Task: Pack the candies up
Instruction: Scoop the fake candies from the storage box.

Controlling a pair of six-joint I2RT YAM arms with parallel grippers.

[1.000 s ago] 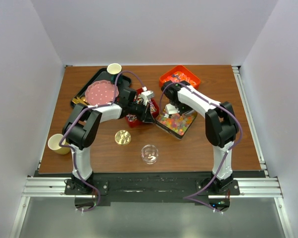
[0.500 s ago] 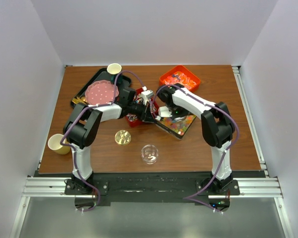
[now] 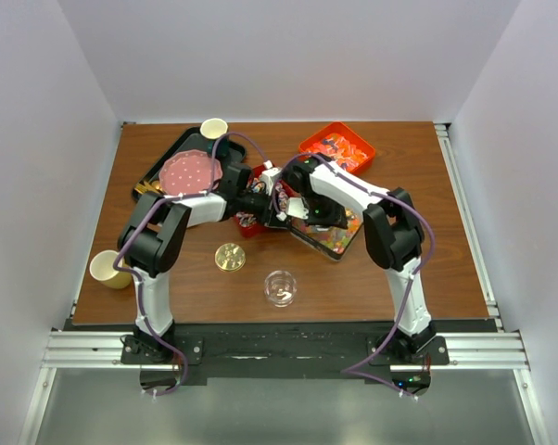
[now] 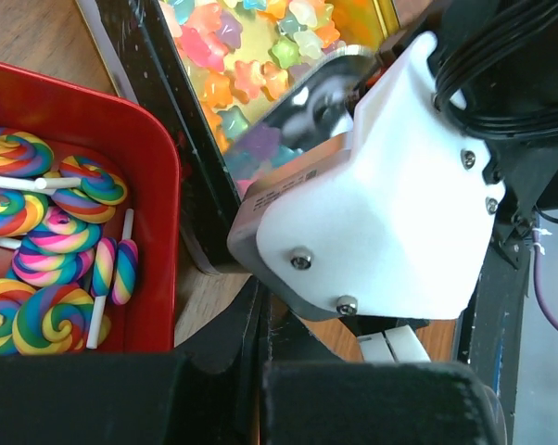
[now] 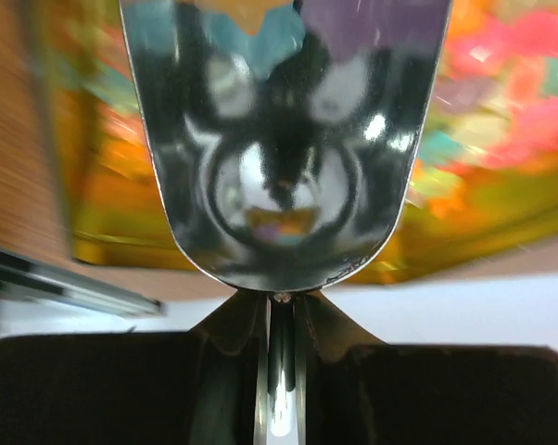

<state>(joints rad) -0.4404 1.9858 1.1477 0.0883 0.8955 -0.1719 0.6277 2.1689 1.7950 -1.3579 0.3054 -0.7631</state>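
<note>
Brown wooden table (image 3: 446,232), round gold lid (image 3: 230,256) lying flat near the front, clear glass jar (image 3: 280,288) just right of it, cream paper cup (image 3: 106,269) at the left edge, another cup (image 3: 213,129) at the back beside a black tray (image 3: 163,159) bearing a pink dotted plate (image 3: 190,171), silver scoop (image 5: 284,139).

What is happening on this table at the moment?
The right gripper has its fingers shut on the handle of a silver scoop, whose bowl is over the star-shaped candies in the black tray. The left gripper, shut, sits at that tray's edge, beside a red tray of lollipops. The clear jar stands apart, nearer the bases.
</note>
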